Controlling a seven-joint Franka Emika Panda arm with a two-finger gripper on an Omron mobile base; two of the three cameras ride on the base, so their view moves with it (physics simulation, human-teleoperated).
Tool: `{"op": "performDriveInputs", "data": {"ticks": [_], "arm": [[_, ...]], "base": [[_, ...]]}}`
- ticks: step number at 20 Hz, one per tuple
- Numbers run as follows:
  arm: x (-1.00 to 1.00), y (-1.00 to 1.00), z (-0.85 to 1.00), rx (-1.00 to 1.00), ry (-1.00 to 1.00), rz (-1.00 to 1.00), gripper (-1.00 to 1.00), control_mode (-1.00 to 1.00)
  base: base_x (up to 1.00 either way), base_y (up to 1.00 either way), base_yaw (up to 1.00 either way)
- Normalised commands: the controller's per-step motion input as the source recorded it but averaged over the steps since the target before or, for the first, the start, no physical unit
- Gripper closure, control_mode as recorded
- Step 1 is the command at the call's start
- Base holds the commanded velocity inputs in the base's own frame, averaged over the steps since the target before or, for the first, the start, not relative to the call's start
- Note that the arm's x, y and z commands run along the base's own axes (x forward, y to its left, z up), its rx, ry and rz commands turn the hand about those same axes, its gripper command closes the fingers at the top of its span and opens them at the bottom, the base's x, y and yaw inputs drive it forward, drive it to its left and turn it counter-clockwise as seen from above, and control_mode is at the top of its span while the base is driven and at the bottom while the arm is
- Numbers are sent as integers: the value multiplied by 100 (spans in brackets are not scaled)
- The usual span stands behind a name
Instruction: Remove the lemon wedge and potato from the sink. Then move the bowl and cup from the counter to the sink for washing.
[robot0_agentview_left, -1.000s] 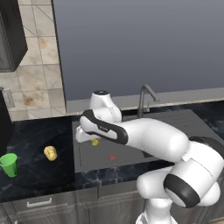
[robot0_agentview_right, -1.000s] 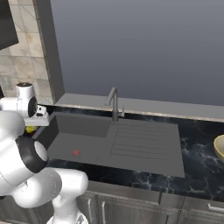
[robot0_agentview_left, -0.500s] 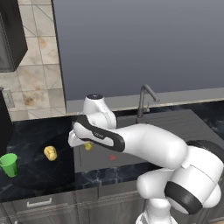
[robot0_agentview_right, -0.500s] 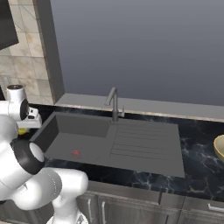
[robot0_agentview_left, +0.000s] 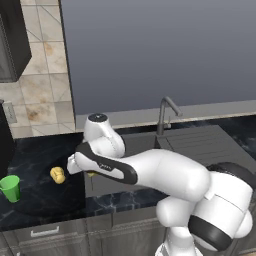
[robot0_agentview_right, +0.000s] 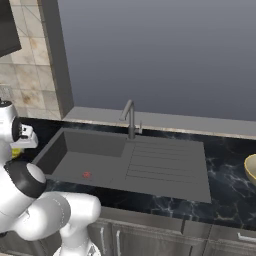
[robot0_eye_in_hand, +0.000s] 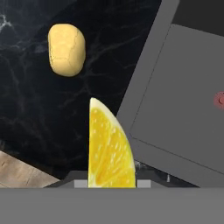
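My gripper is shut on the lemon wedge, a bright yellow slice held point up. It hangs over the dark counter just left of the sink rim. In the left base view the gripper sits at the sink's left edge, with a bit of the wedge showing under the hand. The potato lies on the counter beyond the wedge, left of the basin; it is the yellow-tan lump. The green cup stands upright at the far left. The bowl is cut off by the right edge.
A dark curved faucet stands behind the sink, and a ribbed drainboard lies to the right of the basin. A red drain marks the basin floor. A tiled wall and dark cabinet rise at the left.
The arm has swung left with the lemon wedge, from over the sink's left part to over the counter beside the rim. Potato, cup and bowl have not moved.
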Motion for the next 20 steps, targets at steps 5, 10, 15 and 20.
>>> {"op": "performDriveInputs", "data": {"ticks": [5,10,15,20], "arm": [[-4,35,-6,0,-1,0,100,-100],[0,27,-2,0,0,0,100,-100],[-1,29,-3,0,-1,0,100,-100],[-3,26,-10,0,-3,0,100,-100]], "base": [[0,0,0],[0,0,0],[0,0,0],[0,0,0]]}}
